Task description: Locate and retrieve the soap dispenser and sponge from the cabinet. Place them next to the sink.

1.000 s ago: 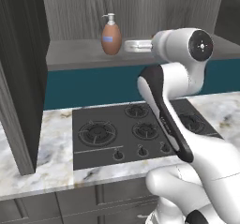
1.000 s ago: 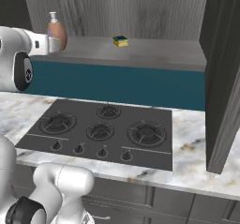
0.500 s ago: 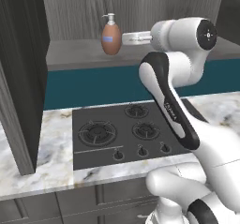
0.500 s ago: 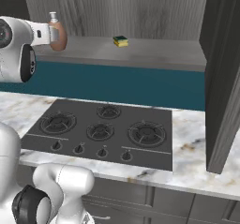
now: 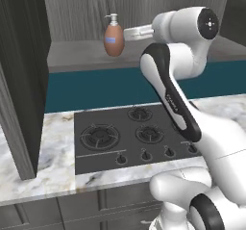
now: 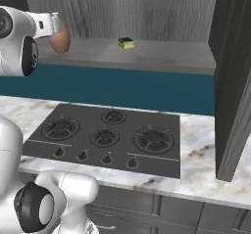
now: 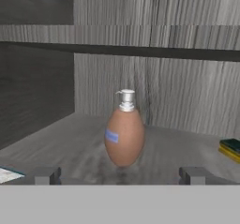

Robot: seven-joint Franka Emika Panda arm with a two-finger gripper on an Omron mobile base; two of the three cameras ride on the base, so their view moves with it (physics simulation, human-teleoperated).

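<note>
Soap dispenser (image 7: 124, 133) stands upright on the cabinet (image 5: 72, 56) shelf, dead ahead of the gripper (image 7: 120, 175) — jaws spread wide, holding nothing. The arm has risen and reached closer since a moment ago. Sponge (image 6: 126, 42) sits well right; stovetop (image 6: 110, 137) on the marble bench (image 6: 201, 164) below.

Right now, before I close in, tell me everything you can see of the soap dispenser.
The soap dispenser is a bulbous reddish-brown bottle with a white pump top and a small pale blue label. It stands upright on the cabinet shelf, with the sponge well off to one side. The open claw faces it without touching it.
</note>
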